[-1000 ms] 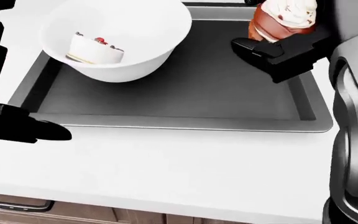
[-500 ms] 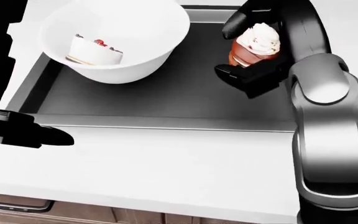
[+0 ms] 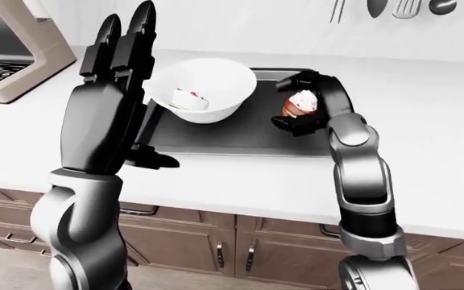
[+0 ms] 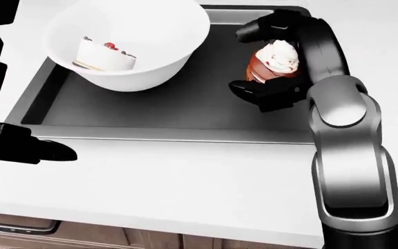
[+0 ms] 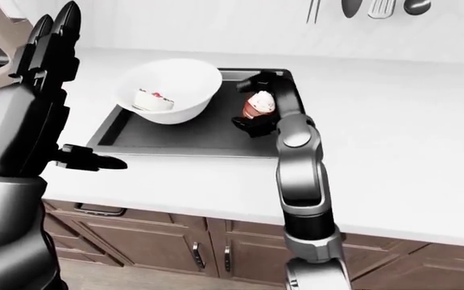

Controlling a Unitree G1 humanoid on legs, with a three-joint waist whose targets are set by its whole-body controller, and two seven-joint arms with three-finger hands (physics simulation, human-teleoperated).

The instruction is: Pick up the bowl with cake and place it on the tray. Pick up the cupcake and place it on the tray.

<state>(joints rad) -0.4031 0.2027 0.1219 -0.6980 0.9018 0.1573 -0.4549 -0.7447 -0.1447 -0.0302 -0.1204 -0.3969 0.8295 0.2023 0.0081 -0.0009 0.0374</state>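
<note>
Dark tray (image 4: pixel 185 111) carries one bowl (image 4: pixel 126 44); right robot hand (image 4: pixel 268 62) grips one cupcake (image 4: pixel 274 61).

White counter (image 3: pixel 426 139) over brown cabinets (image 3: pixel 216 241).

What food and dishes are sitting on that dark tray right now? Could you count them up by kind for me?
Bowls: 1, a white bowl
Cake slices: 1, the cake inside that bowl
Cupcakes: 1, the cupcake, with the right robot hand closed round it
Total: 3
</note>
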